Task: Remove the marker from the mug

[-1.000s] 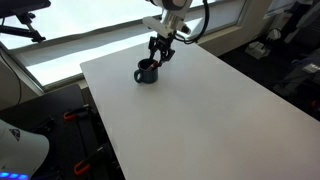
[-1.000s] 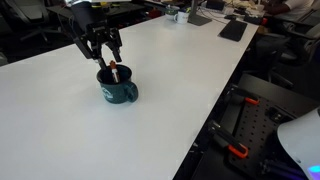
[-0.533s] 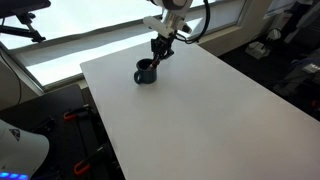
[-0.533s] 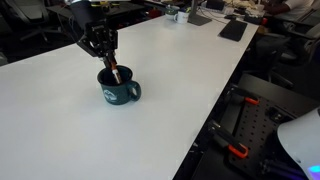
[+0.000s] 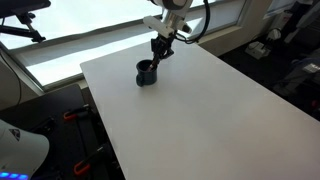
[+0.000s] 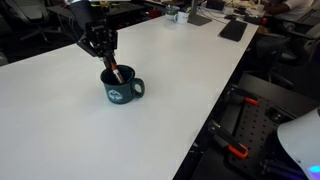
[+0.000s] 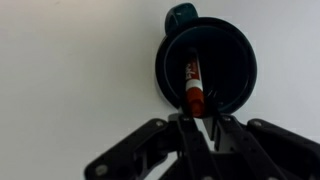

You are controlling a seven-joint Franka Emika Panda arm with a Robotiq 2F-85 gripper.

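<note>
A dark navy mug (image 6: 120, 92) with a side handle stands on the white table, also seen as the mug (image 5: 146, 75) near the far edge. A red marker (image 6: 114, 72) leans inside it, its top end sticking out. In the wrist view the marker (image 7: 193, 85) points up out of the mug (image 7: 238, 60) opening. My gripper (image 6: 108, 62) hangs right above the mug, its fingers drawn together on the marker's upper end. The gripper (image 7: 198, 120) pinches that end in the wrist view; the gripper (image 5: 157, 58) sits just over the mug rim.
The white table (image 5: 200, 110) stretches wide on the near side of the mug. A dark flat object (image 6: 232, 30) and small items lie at its far end. The table edge drops off close behind the mug (image 5: 110, 55).
The jaws have gone from wide open around the marker to shut on its top end. The mug has shifted slightly and its handle has turned a little.
</note>
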